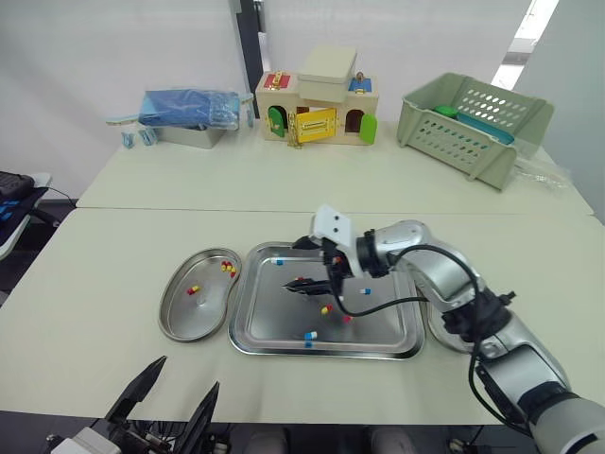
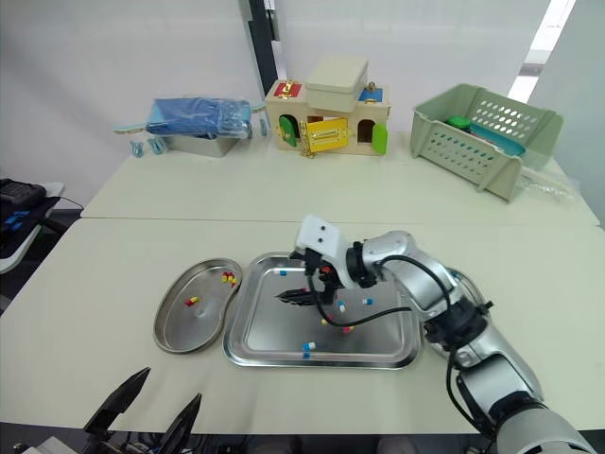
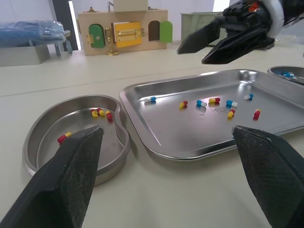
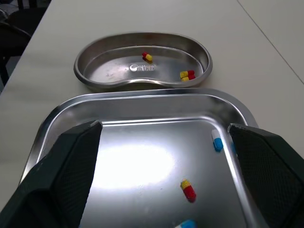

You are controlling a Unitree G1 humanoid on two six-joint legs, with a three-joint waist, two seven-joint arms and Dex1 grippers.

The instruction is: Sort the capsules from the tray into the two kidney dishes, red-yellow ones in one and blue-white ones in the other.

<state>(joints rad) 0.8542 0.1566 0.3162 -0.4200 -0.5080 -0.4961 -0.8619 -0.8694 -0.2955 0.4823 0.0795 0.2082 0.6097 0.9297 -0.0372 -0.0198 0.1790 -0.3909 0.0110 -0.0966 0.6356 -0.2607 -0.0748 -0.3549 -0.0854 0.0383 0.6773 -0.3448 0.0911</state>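
Note:
A steel tray [image 1: 269, 322] lies mid-table with several red-yellow and blue-white capsules scattered in it, such as a red-yellow one [image 1: 326, 308] and a blue-white one [image 1: 310, 335]. To its left the kidney dish [image 1: 180, 317] holds four red-yellow capsules [image 1: 228, 269]. The other kidney dish [image 3: 285, 70], right of the tray, holds blue-white capsules and is mostly hidden behind my right arm. My right gripper [image 1: 295, 287] hovers open over the tray's middle, fingers pointing left, holding nothing. My left gripper [image 1: 170, 397] is open near the table's front edge, short of the left dish.
Along the back of the far table stand a wooden toy house [image 1: 317, 109], a green basket [image 1: 473, 128] and a metal box with a blue bag [image 1: 189, 113]. A seam runs between the two tables behind the tray.

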